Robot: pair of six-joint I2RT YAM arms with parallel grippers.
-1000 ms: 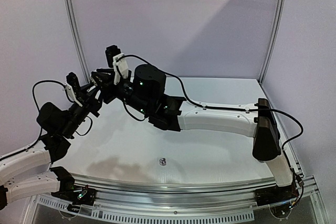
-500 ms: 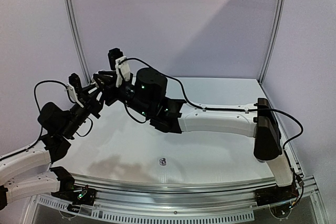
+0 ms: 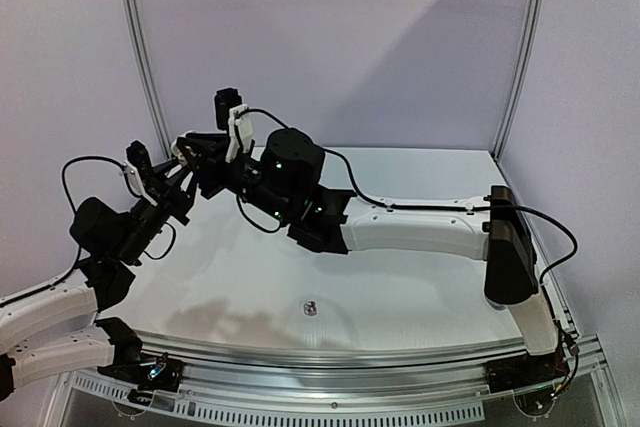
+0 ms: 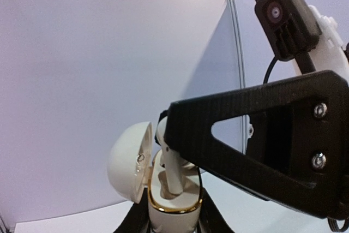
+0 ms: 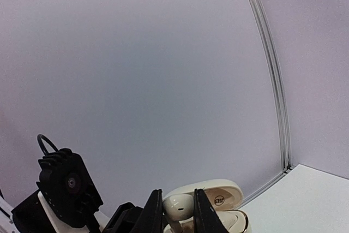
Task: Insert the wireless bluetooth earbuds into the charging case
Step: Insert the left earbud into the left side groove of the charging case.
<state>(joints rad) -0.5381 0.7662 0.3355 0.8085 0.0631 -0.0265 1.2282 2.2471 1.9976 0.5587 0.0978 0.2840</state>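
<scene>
One tiny grey metal fitting [image 3: 309, 307] lies alone on the worktop [image 3: 430, 287] in the top view, well apart from both jaws, which meet in the air at far left. Left wrist: one open charging case [image 4: 155, 183], clamped low by the left jaws, with one white earbud [image 4: 172, 174] standing stem-down inside. Right wrist: the right jaws pinch that white earbud, the case lid just behind.

You see a flat white worktop [image 3: 420, 287] walled by plain pale lilac panels [image 3: 330, 37], slim silver corner posts [image 3: 520, 57] between them, and a ribbed aluminium rail [image 3: 330, 355] along its near edge.
</scene>
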